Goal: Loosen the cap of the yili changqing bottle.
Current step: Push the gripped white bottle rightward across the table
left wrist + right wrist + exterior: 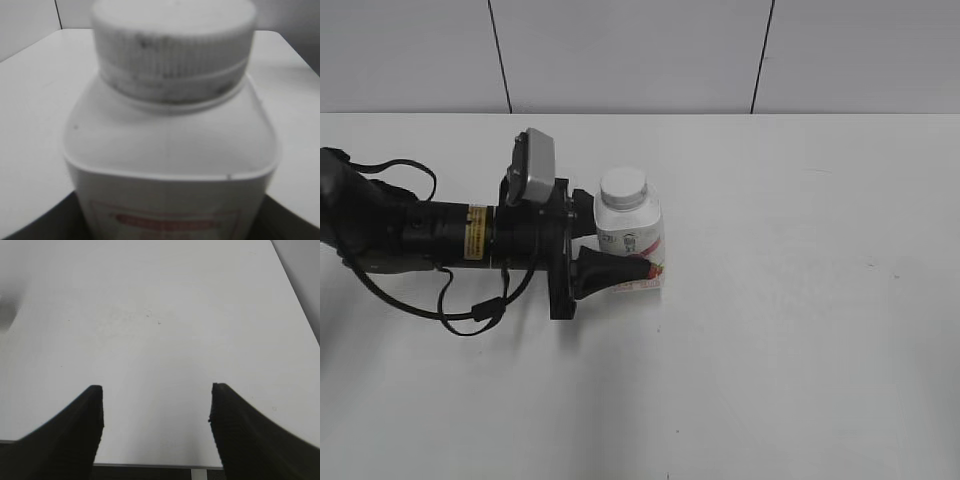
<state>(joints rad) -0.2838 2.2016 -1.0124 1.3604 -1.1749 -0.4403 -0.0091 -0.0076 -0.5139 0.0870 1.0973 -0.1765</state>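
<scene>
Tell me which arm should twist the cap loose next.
Right. The left gripper is already shut on the bottle body, steadying it. The right gripper is open and empty over bare table, free to take the cap.

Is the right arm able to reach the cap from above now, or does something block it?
Probably yes. The cap stands bare on the bottle; the left gripper holds only the body. The right gripper is open over bare table.

The bottle [170,150] is smooth matt white plastic; its cap [172,47] has a ribbed, smudged rim. The bench [800,300] looks matt white.
</scene>
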